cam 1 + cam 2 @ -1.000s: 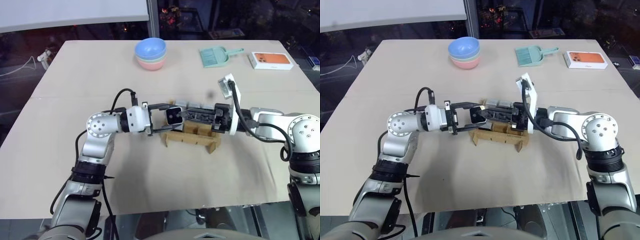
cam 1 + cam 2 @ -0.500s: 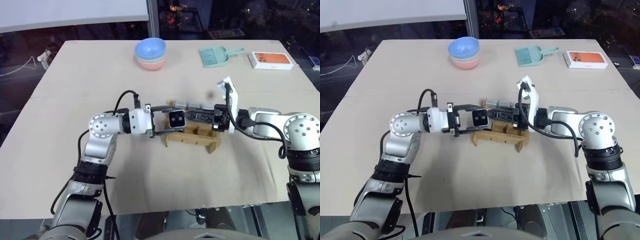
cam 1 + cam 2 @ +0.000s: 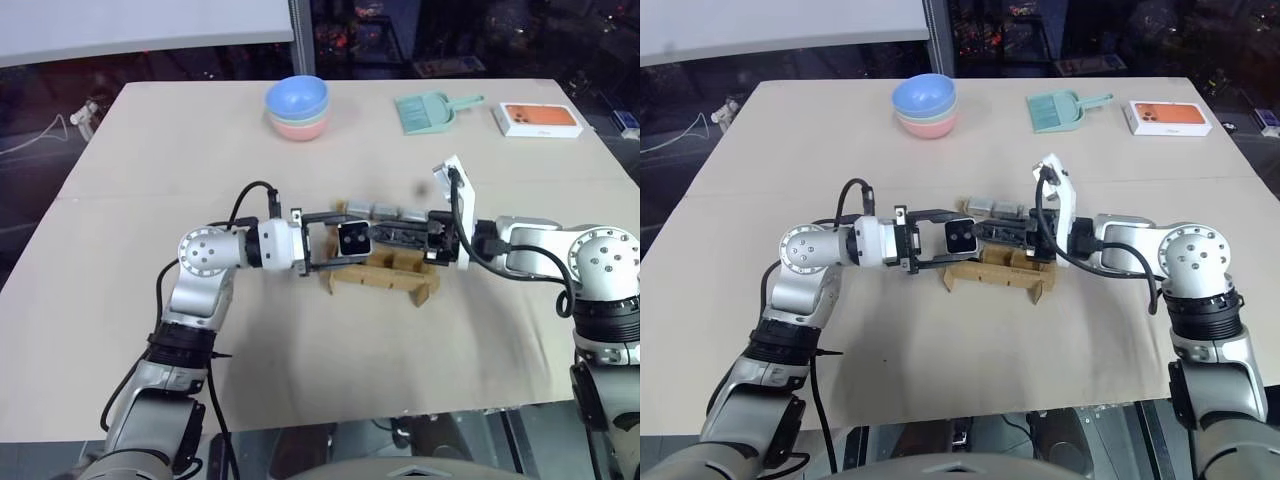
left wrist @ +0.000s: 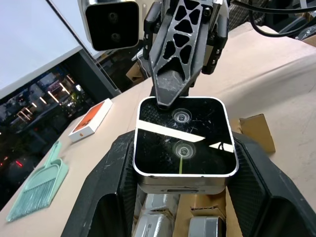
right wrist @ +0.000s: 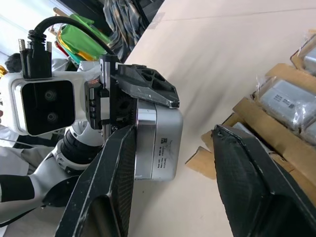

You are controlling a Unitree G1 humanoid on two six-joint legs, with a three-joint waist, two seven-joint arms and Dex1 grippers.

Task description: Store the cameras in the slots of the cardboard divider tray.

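Silver camera (image 4: pixel 183 143) pinched by left fingers (image 3: pixel 335 243) over the cardboard tray (image 3: pixel 378 278), right fingers (image 5: pixel 217 163) half-open at its 3 o'clock, likely for a handover.

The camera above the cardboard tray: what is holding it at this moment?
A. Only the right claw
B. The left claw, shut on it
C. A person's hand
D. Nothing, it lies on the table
B. The left claw is shut on the camera, its black fingers pressing both sides above the cardboard tray, while the right claw stands open beside it.
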